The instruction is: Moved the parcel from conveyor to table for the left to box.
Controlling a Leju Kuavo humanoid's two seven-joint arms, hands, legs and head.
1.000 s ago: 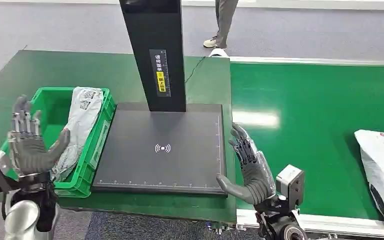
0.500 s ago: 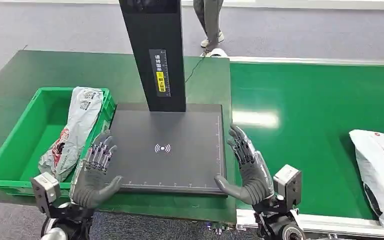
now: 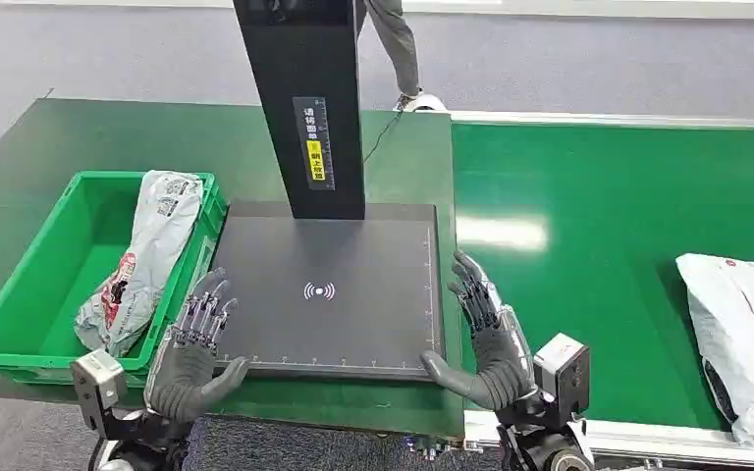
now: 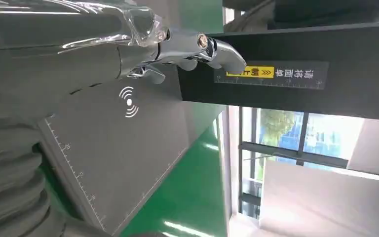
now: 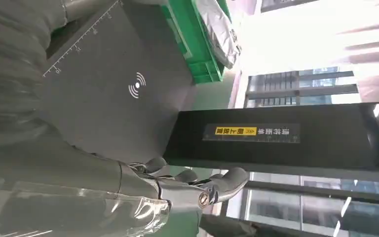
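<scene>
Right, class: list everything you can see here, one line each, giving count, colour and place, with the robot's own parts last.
Parcel on conveyor: one, white-grey, right end of the belt.
Parcel in crate: one, grey-white, leaning on the crate's right wall.
Crate: one, green, left of the pad.
Scanner pad: one, black with a white wireless symbol, centre of the table.
Scanner column: one, black with a yellow label, rising from the pad's far edge.
Conveyor belt: one, green, right of the table.
Table: one, green.
Person's legs: far floor.
Left hand: grey, holding nothing, pad's near left corner.
Right hand: grey, holding nothing, pad's near right corner.

Green table [image 3: 88, 137] bears crate [image 3: 34, 294] and scanner pad [image 3: 329, 294] (conveyor [image 3: 599, 255] carries parcel [image 3: 741, 339])
</scene>
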